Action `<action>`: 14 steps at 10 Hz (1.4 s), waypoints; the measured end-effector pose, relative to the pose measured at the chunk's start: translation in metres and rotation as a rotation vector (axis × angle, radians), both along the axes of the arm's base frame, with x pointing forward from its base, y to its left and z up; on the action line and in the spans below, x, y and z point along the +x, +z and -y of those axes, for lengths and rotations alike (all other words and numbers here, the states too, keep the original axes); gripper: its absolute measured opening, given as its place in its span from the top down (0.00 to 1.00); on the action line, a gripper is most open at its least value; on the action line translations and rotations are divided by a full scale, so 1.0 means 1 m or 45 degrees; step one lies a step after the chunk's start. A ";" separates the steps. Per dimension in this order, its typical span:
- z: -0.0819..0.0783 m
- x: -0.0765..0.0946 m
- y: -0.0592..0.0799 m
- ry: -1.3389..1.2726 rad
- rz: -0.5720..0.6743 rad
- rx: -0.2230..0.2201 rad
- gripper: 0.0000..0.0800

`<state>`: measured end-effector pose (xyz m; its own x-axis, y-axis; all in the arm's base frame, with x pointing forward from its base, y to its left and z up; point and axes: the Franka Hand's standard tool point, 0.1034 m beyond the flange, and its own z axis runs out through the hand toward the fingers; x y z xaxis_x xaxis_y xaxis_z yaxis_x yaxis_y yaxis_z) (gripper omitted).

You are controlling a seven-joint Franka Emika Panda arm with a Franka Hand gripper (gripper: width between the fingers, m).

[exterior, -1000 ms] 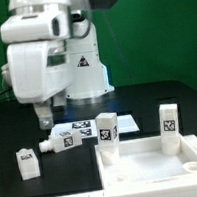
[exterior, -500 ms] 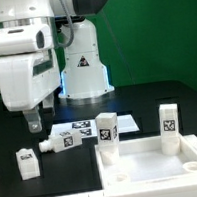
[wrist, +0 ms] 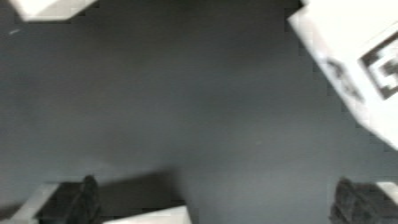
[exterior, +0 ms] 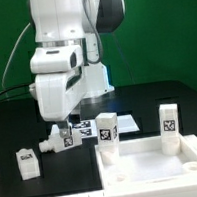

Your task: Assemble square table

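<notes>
We see the gripper (exterior: 59,120) low over the black table (exterior: 10,128), jaws wide apart and holding nothing, off the square table slab (exterior: 156,165) toward the exterior view's left. The lying leg (exterior: 55,143) rests just robot-side of the fingers, its long axis running roughly across that view. The 2nd loose leg (exterior: 27,162) sits farther from the slab. The upright leg (exterior: 107,128) and the other upright leg (exterior: 170,119) stand at the slab's far corners. We judge the surface flat, with room around the lying leg, though the marker board (exterior: 85,126) is close.
</notes>
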<state>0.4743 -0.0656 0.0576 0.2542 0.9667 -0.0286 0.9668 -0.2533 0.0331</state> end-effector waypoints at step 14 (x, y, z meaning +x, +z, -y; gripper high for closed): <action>0.030 -0.073 -0.031 0.344 -0.120 0.025 0.19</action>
<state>0.4008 -0.0952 0.0264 -0.0153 0.9997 -0.0202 0.9980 0.0140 -0.0624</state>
